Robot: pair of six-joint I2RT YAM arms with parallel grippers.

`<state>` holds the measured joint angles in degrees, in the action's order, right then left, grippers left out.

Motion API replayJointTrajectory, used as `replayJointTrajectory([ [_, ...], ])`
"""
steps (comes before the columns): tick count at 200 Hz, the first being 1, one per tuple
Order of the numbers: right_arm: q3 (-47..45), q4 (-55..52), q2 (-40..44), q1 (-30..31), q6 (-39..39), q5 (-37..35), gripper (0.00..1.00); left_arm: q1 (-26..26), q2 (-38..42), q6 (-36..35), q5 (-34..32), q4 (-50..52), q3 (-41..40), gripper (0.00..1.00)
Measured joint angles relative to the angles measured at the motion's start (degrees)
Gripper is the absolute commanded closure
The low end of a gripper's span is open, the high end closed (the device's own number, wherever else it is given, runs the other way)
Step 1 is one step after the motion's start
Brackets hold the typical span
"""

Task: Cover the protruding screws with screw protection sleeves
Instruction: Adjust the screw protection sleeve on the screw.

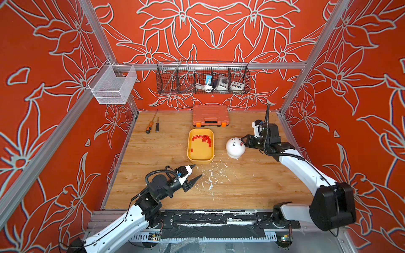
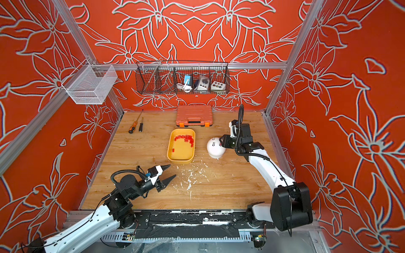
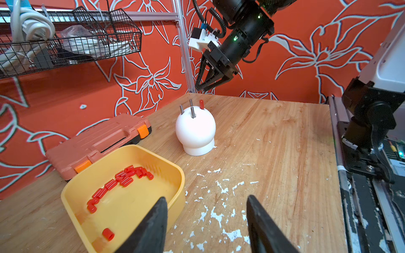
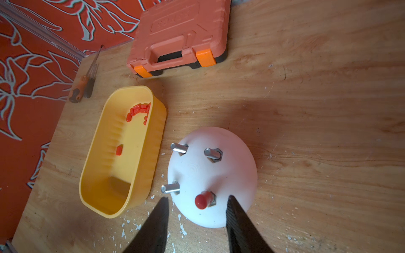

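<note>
Now my right hand (image 4: 197, 197) hangs, jaws apart, over the dome (image 4: 236, 166) — one sleeve (image 3: 201, 104) is on, three screws (image 4: 179, 148) bare. My left hand (image 1: 198, 170), also apart and empty, sits near the tray (image 1: 190, 151) of loose sleeves (image 1: 202, 138).

Bright even light, soft shadows, wide-angle bending at the edges.

orange case (image 4: 182, 32) embossing, seemingly illegible
</note>
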<state>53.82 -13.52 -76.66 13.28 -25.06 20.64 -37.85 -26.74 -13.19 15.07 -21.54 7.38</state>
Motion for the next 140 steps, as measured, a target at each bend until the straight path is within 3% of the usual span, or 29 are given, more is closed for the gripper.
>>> replayJointTrajectory([
  [140, -2.8, 4.5, -5.1, -2.0, -2.6, 5.0, 0.56, 0.0, 0.0, 0.0, 0.0, 0.0, 0.0, 0.44],
])
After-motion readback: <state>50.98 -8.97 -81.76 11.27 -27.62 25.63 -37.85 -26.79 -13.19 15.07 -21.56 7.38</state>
